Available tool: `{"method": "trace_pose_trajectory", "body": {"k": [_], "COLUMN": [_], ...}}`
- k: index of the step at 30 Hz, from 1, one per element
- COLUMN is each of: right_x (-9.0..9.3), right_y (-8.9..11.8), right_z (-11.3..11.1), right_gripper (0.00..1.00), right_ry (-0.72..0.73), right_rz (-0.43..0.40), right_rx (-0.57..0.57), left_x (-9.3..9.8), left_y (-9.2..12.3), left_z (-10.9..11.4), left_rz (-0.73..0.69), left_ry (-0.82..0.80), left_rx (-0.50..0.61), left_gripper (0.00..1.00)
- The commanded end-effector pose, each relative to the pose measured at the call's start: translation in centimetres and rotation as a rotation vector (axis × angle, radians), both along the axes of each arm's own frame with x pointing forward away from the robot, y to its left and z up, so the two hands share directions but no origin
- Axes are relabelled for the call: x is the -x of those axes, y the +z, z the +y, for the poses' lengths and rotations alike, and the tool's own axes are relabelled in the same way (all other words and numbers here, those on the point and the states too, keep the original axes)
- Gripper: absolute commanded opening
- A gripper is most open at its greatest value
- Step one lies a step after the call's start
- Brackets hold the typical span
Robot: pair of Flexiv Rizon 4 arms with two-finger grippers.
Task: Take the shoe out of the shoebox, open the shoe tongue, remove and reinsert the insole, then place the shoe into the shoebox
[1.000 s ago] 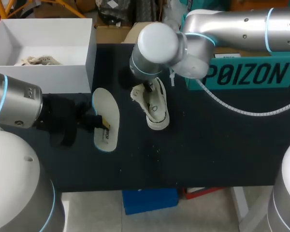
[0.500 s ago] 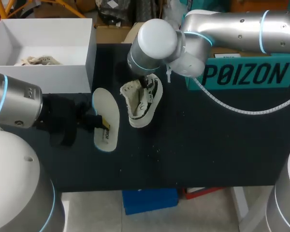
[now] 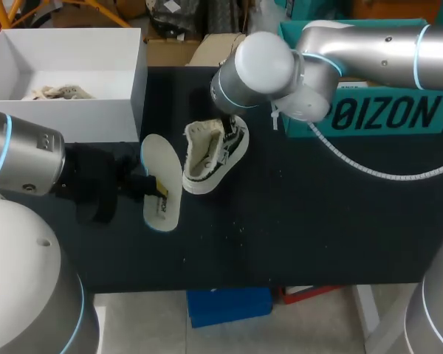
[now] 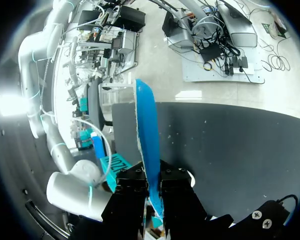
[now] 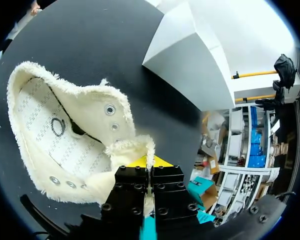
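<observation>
head view showed the white shoebox standing open, the shoe out near it with the right gripper clamped on its tongue to pull it open, and the left gripper pinching the insole edge, likely for reinsertion.
</observation>
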State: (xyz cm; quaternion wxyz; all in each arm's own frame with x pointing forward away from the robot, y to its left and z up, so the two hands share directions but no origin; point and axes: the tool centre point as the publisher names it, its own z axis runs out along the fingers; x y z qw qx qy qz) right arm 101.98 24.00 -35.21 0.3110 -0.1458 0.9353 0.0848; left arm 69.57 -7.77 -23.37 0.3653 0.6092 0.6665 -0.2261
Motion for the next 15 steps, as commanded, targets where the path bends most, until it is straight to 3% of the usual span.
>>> {"method": "trace_pose_trajectory", "body": {"k": [1,2,4,6,7,8,15], "right_x": [1.0,1.1,1.5,1.9,2.0,2.2,2.6], "right_y": [0.4,0.4,0.3,0.4,0.5,0.6,2.0], "right_z": [-0.9,-1.1,-1.5,-1.9,-2.1,-2.3,-3.6], "right_gripper": [0.0,0.0,0.28,0.47,0.81,0.95,0.9], "right_ry": [0.008,0.007,0.001,-0.02,-0.028,-0.04,-0.12], "right_rz": [0.004,0.012,0.021,0.028,0.021,0.022,0.012], "right_rx": [0.0,-0.009,-0.017,-0.022,-0.023,-0.028,-0.051], "left_x": [0.1,0.1,0.1,0.1,0.1,0.1,0.1], "left_y": [0.0,0.0,0.0,0.0,0.0,0.0,0.0], "left_z": [0.1,0.1,0.1,0.1,0.1,0.1,0.1], "left_rz": [-0.002,-0.002,-0.002,-0.002,-0.002,-0.002,-0.002], "left_ry": [-0.001,-0.001,-0.001,-0.001,-0.001,-0.001,-0.001], "left_rx": [0.0,0.0,0.0,0.0,0.0,0.0,0.0], "left_gripper": [0.0,0.0,0.0,0.0,0.0,0.0,0.0]}}
